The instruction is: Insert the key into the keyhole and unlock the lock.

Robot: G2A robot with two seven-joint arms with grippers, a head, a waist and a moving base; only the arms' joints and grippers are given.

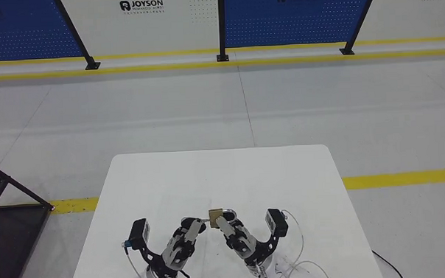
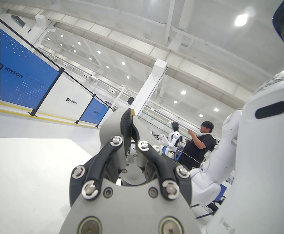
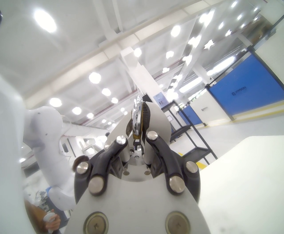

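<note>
While near each other, left pincer [image 2: 131,115] tight on key [image 2: 132,112], right pincer [image 3: 141,109] tight on lock [image 1: 216,213].

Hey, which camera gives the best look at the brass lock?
The top view: the lock shows as a small brass block where the two arms meet. The right wrist view gives edge-on metal pinched in the right gripper; the left wrist view, a tan sliver at the left gripper's tip. Neither is clearly the lock.

You have one table [image 1: 224,176], two grippers (left gripper [image 2: 131,117], right gripper [image 3: 138,110]), one lock [image 1: 216,213] and one key [image 1: 204,218]. Beyond, count two blue panels [image 1: 299,14] at 12 o'clock and one rack [image 1: 11,213] at 9.
</note>
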